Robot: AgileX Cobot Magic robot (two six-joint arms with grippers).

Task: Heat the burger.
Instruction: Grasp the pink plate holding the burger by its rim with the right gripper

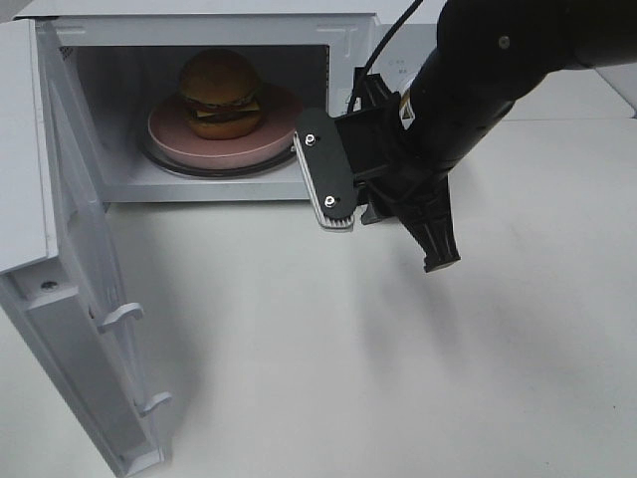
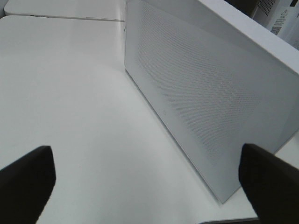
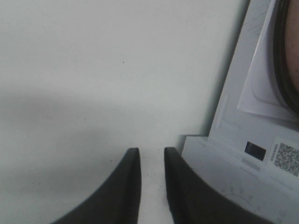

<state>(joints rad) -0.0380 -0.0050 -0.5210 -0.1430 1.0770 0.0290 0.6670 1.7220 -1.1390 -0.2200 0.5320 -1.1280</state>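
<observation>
The burger (image 1: 220, 93) sits on a round pink plate (image 1: 279, 137) inside the open microwave (image 1: 343, 45), on the glass turntable. My right gripper (image 1: 386, 234) hangs just outside the oven's opening, at its right front corner and off the plate's rim. In the right wrist view its fingers (image 3: 133, 182) stand a narrow gap apart, with nothing between them, over bare table beside the microwave's control panel (image 3: 252, 154). My left gripper (image 2: 149, 186) is wide open and empty, facing the outer side of the door (image 2: 201, 93). It does not show in the exterior high view.
The microwave door (image 1: 80, 299) swings out along the left, with its inner side and two latch hooks facing the white table (image 1: 348, 378). The right arm (image 1: 478, 80) reaches in from the upper right, above the table beside the oven.
</observation>
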